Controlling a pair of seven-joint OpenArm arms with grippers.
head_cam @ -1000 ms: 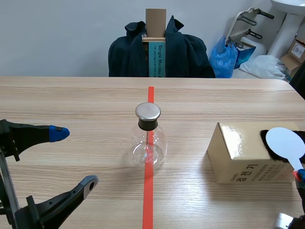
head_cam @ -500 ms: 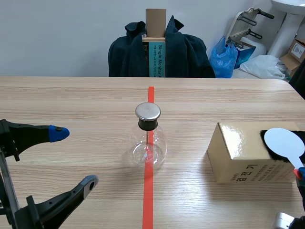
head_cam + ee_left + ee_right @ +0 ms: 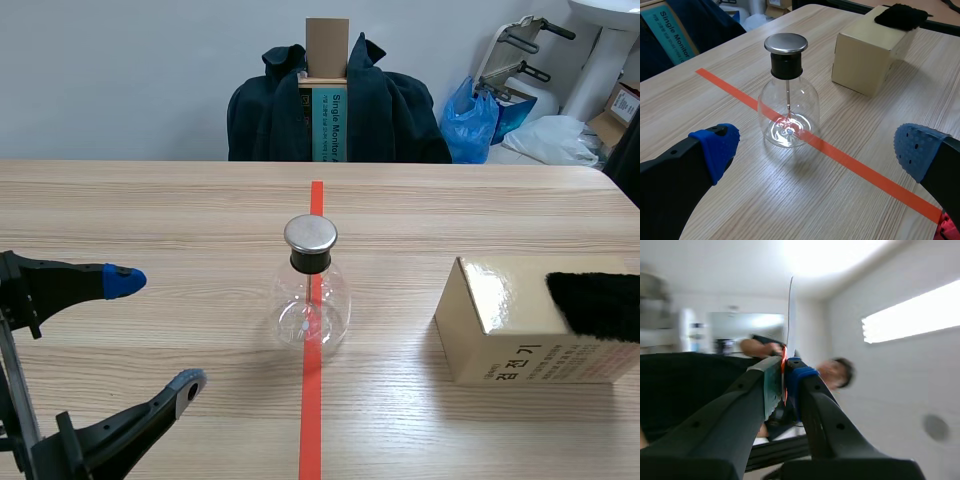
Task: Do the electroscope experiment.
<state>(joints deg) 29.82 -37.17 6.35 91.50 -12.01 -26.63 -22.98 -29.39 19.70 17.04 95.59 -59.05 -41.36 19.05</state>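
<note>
The electroscope, a clear glass flask (image 3: 310, 298) with a round metal cap (image 3: 310, 233), stands on the orange-red tape line at the table's middle. My left gripper (image 3: 155, 333) is open at the near left, well apart from the flask. In the left wrist view the flask (image 3: 788, 117) stands ahead of the left gripper (image 3: 817, 150), between its spread blue pads (image 3: 716, 145). My right gripper (image 3: 783, 375) is out of the scene view. It is tilted up toward the ceiling and shut on the orange-red stem of a thin white paddle (image 3: 790, 305), seen edge-on.
A tan cardboard box (image 3: 515, 330) sits at the right with a black furry cloth (image 3: 597, 303) on top; both also show beyond the flask as the box (image 3: 865, 60) and cloth (image 3: 900, 15). A chair draped with a dark jacket (image 3: 335, 105) stands past the table's far edge.
The white paddle and the right gripper's tip, seen at the right edge over the box, have left the scene view. The left arm has not moved.
</note>
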